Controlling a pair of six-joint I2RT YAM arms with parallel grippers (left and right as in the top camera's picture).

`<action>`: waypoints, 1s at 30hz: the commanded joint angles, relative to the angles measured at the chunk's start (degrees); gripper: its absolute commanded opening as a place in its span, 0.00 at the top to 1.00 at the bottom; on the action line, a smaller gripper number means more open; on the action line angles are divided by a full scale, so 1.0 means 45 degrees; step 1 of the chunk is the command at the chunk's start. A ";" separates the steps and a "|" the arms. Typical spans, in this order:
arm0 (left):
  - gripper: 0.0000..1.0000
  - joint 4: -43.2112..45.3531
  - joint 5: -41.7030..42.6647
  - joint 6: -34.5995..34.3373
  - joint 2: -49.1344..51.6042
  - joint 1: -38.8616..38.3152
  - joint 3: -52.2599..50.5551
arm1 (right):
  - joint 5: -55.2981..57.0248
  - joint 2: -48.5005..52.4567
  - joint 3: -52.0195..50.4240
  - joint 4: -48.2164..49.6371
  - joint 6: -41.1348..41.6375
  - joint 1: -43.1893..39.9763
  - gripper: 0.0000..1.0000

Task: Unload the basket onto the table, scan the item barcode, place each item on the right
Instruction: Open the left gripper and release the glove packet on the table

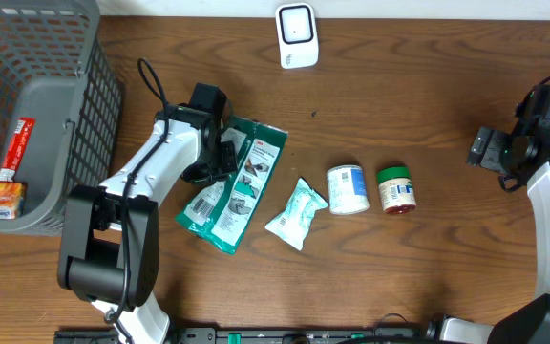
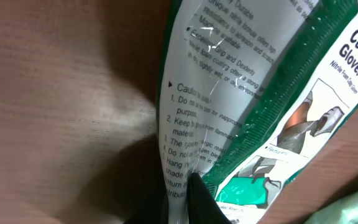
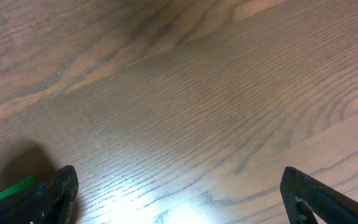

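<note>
The glove packet (image 1: pixel 206 204), left of the tabletop's centre, is clamped by the left gripper (image 1: pixel 223 161); the grasp seems made. Next, it must be lifted, barcode turned towards the far-edge scanner (image 1: pixel 296 35).

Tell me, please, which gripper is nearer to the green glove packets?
Left. The left gripper is right on the glove packets, fingers shut on their edge. The right gripper hangs open far to the side, over bare table.
</note>
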 commanded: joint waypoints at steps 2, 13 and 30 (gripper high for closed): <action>0.92 0.0661 0.0121 -0.0471 0.0146 -0.0019 -0.0665 | 0.0107 -0.0063 0.0146 -0.0019 -0.0073 -0.0049 0.01; 0.92 0.1909 0.0117 -0.0797 0.0170 -0.0019 -0.0918 | 0.0107 -0.0063 0.0146 -0.0019 -0.0073 -0.0049 0.01; 0.26 0.2259 0.0107 -0.0568 -0.0792 0.0699 -0.0748 | 0.0112 -0.0063 0.0146 -0.0019 -0.0073 -0.0049 0.01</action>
